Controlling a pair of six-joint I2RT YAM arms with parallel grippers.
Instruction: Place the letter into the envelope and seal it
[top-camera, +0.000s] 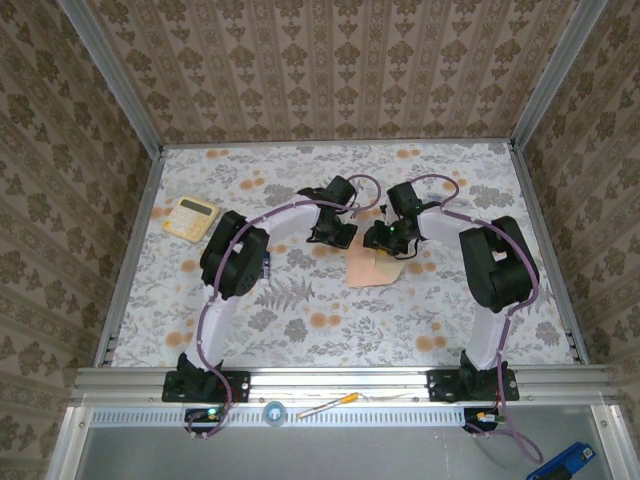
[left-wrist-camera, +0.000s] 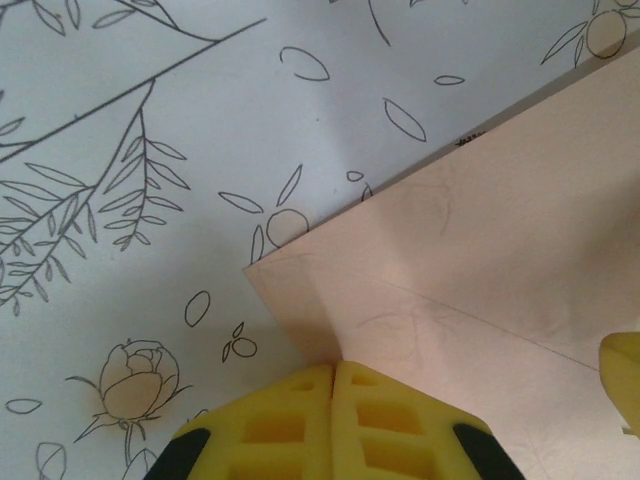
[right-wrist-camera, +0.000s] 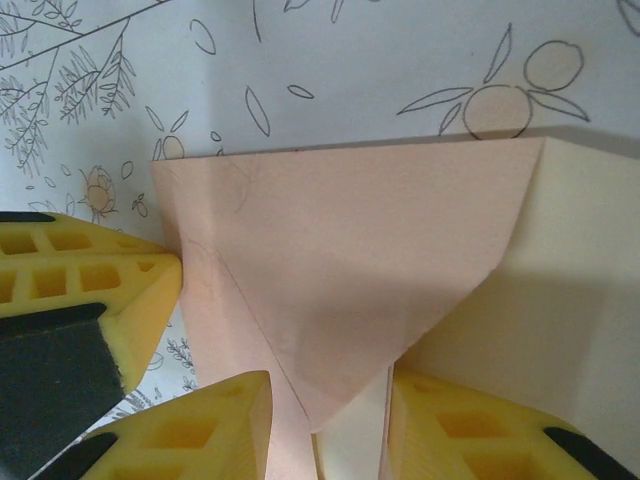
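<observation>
Calculator (top-camera: 191, 217) well left of envelope (top-camera: 368, 270)

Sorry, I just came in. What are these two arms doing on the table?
Two robot arms work on a salmon-pink envelope in the middle of the floral table. The left end effector is shut, its tips at the envelope's edge. The right end effector is open, its fingers on either side of the tip of the pointed flap.

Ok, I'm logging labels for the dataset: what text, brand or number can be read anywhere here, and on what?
No text is readable.
On the calculator, the key marks are too small to read.
On the envelope, there is no print.
On the tablecloth, there are drawn flowers and leaves, no words.
</observation>
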